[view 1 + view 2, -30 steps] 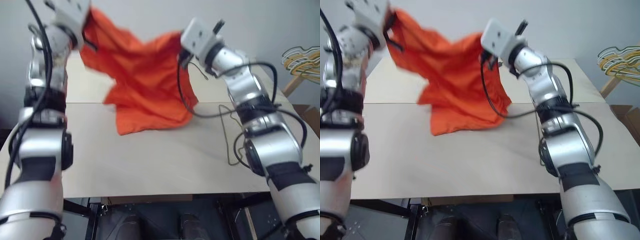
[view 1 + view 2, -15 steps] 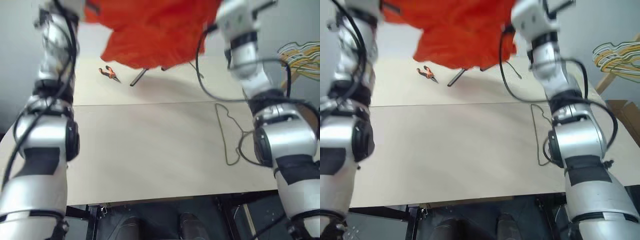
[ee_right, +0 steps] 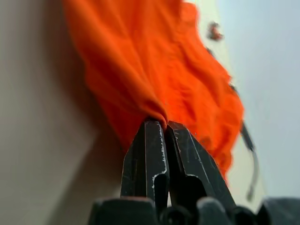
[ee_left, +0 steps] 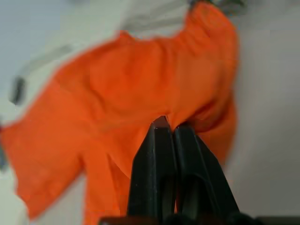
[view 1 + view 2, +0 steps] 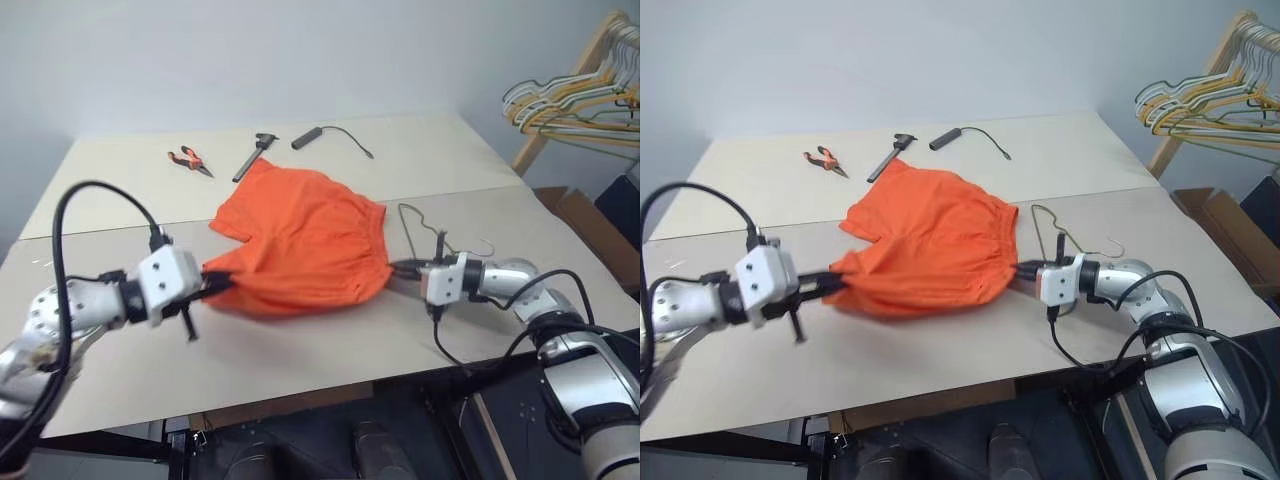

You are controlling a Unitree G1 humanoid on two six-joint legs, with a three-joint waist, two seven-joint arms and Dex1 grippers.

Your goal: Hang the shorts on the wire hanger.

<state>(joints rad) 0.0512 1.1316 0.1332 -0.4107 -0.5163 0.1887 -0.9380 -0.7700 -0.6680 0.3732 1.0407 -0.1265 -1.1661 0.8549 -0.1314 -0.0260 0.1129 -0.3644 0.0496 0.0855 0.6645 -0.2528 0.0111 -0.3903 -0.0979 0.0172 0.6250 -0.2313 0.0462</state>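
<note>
Shorts (image 5: 300,240) are held partly off the table (image 5: 300,340), hanger (image 5: 425,235) just beside their right edge. My left gripper (image 5: 212,284) is pinched on the near-left corner, right gripper (image 5: 396,268) pinched on the near-right corner, close to the hanger. Pliers (image 5: 188,158) sit well beyond the shorts. I reckon the cloth needs flattening next: keep both pinches, pull apart evenly, avoid dragging fabric over the hanger.

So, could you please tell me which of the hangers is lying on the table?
The wire hanger: a single thin olive-green one, flat on the table beside the shorts. The others hang bunched on the wooden rack.
</note>
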